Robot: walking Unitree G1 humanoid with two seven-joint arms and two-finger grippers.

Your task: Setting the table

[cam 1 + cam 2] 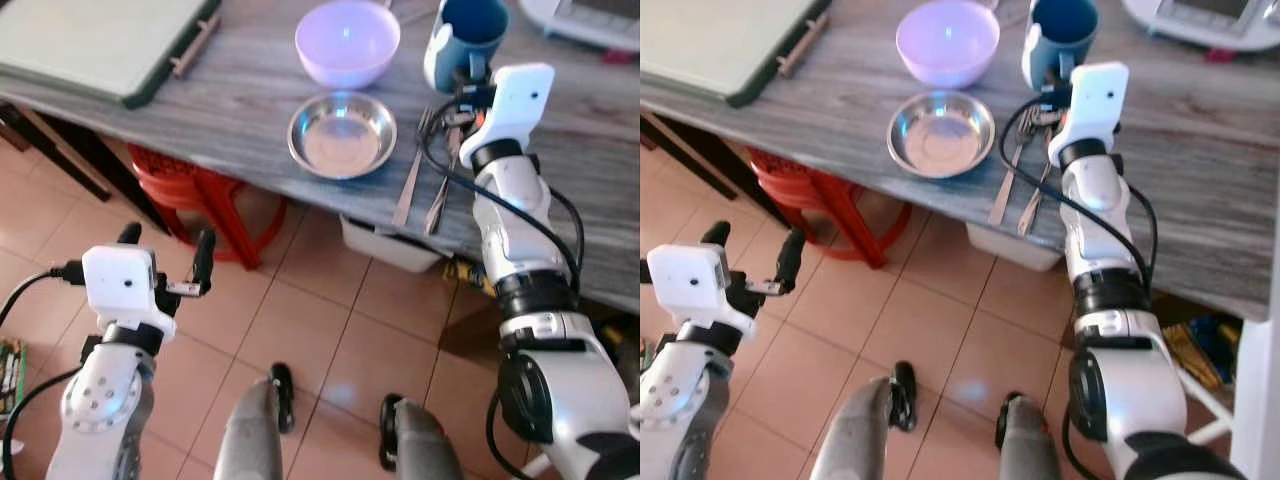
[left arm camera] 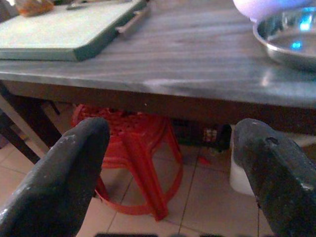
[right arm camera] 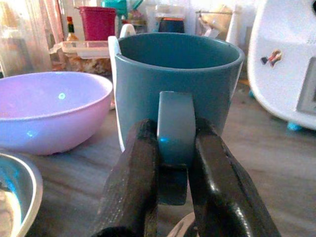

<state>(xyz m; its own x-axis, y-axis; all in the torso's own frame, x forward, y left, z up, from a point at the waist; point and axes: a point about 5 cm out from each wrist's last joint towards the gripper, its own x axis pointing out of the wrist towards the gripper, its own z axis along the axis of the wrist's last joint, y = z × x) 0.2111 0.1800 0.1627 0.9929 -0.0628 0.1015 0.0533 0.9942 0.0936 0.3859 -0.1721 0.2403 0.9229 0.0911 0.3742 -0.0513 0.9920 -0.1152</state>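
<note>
My desk [image 1: 230,110]: green board [image 1: 90,40] far left; lilac bowl [image 1: 347,42], steel dish [image 1: 341,134], cutlery [image 1: 425,180] near edge, teal mug [image 1: 465,35], white appliance [image 1: 585,18] far right.

The table [image 1: 230,110] is grey with streaked wood grain; on it a lilac bowl [image 1: 347,42] sits at twelve o'clock from a shiny silver dish [image 1: 341,133], with a teal-blue mug [image 1: 465,35] at two o'clock. The board [image 1: 90,40] is pale green, dark-edged. Below, a red stool [image 1: 205,200] stands on terracotta tiles [image 1: 330,320].
</note>
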